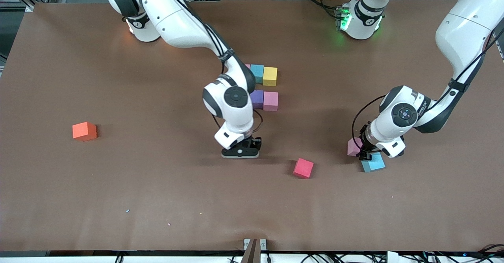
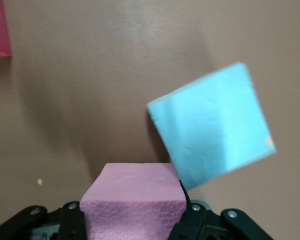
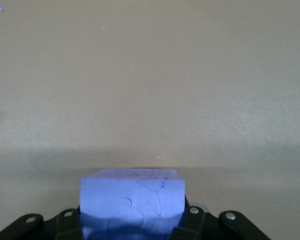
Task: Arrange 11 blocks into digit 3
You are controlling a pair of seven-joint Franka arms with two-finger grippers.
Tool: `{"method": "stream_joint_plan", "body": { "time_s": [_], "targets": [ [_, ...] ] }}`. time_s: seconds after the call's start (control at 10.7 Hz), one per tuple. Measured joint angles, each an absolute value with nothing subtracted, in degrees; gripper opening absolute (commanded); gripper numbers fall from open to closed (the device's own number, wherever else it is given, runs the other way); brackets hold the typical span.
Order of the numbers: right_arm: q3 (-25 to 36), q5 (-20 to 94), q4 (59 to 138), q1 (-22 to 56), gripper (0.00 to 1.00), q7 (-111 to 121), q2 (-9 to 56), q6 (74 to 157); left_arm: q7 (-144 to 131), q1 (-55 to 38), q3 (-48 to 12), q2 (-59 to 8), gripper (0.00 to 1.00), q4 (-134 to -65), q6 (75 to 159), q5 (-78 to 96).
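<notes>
The left gripper (image 2: 135, 220) is down at the brown counter (image 1: 118, 192) toward the left arm's end, its fingers (image 2: 72, 220) closed on a small matte pink foam cube (image 2: 135, 200). A light blue foam cube (image 1: 373, 163) lies just beside that pink one, turned at an angle and a little nearer the front camera. The right gripper (image 3: 132, 220) is low over the middle of the counter, its fingers (image 3: 192, 217) clamped on a bluish-purple foam cube (image 3: 132, 197), which the arm hides in the front view.

Farther from the front camera than the right gripper, a cluster of cubes sits together: a teal cube (image 1: 257, 73) touching a yellow cube (image 1: 270, 76), with a sliver of pink showing past the arm next to the teal. Just nearer than these, a purple cube (image 1: 257, 99) touches a second pink cube (image 1: 270, 100). A red cube (image 1: 303, 168) lies alone between the two grippers, slightly nearer the camera. An orange cube (image 1: 84, 131) sits well apart toward the right arm's end.
</notes>
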State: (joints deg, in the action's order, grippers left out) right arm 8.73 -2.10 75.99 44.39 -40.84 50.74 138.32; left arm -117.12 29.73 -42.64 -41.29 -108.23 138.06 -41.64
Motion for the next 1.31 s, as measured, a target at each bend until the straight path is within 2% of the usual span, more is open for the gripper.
{"method": "stream_joint_plan", "body": {
  "time_s": [0.47, 0.75, 0.84, 1.31],
  "targets": [
    [8.4, -2.1, 86.8, 44.8, 0.09, -37.3, 44.0, 141.3, -121.4, 20.0, -43.0, -41.2, 0.04, -100.3, 131.0, -36.3],
    [8.3, -2.1, 94.7, 46.1, 0.08, -37.3, 43.3, 153.8, -126.1, 16.1, -43.1, -41.2, 0.04, -99.2, 129.6, -36.2],
    [8.2, -2.1, 96.5, 46.4, 0.08, -37.3, 43.1, 155.6, -127.4, 14.9, -43.1, -41.2, 0.04, -98.8, 129.1, -36.2],
    [8.1, -2.1, 98.6, 49.1, 0.08, -37.4, 40.3, 153.5, -129.6, 11.3, -43.1, -41.2, 0.04, -96.9, 128.6, -35.0]
  ]
}}
